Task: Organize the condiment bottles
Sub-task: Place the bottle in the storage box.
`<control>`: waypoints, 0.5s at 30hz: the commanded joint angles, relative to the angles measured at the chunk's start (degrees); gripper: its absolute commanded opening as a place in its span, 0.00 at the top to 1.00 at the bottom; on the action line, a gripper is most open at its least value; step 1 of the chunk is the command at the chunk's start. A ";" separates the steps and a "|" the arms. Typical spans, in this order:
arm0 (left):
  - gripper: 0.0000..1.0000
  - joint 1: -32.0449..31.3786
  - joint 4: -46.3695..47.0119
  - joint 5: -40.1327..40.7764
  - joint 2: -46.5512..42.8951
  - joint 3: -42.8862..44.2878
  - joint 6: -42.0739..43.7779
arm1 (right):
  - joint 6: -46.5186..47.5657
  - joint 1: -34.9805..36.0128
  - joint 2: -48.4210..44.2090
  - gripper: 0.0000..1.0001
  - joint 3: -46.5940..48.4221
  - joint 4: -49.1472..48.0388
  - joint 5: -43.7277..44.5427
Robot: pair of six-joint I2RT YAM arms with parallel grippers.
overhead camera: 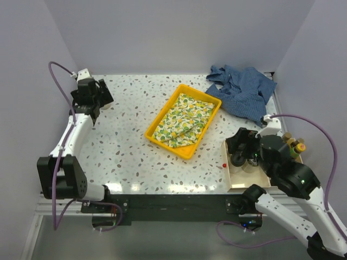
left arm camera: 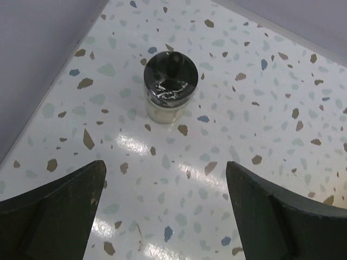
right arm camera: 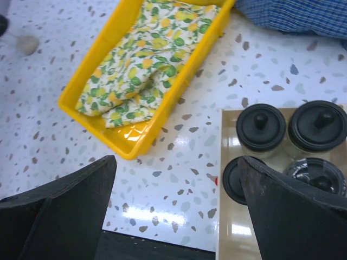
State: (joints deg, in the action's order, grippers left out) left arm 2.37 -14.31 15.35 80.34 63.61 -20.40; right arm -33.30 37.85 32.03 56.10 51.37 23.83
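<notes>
A squat clear jar with a black lid [left arm camera: 169, 86] stands alone on the speckled table near the left wall. My left gripper [left arm camera: 165, 184] is open just short of it, with nothing between the fingers. At the right, several black-lidded jars [right arm camera: 261, 127] [right arm camera: 317, 125] sit in a beige wooden tray [right arm camera: 233, 227]. My right gripper [right arm camera: 176, 179] hangs open over the tray's left edge, its right finger [right arm camera: 287, 211] in front of one jar [right arm camera: 232, 179]. From above, the left gripper [overhead camera: 93, 93] is at the far left corner and the right gripper [overhead camera: 242, 145] over the tray [overhead camera: 246, 179]. Yellow-capped amber bottles [overhead camera: 295, 145] stand behind the right arm.
A yellow bin [overhead camera: 187, 150] holding a lemon-print cloth [overhead camera: 183, 120] lies mid-table. A crumpled blue cloth [overhead camera: 244, 89] sits at the back right. A small red speck [overhead camera: 224, 164] lies beside the wooden tray. Walls close in on the left, back and right.
</notes>
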 commanded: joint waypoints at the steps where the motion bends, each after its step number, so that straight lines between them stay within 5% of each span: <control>1: 0.01 2.64 8.13 0.91 7.19 5.11 1.50 | 5.61 0.04 -1.97 0.01 2.17 -5.32 -9.33; 15: 0.05 4.31 14.39 -3.84 22.58 14.25 7.57 | 7.63 0.04 -3.82 0.01 7.19 -5.58 -8.98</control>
State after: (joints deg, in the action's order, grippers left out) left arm 6.31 -4.01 12.23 99.68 72.29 -16.56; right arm -27.33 37.87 29.10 61.52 48.34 14.85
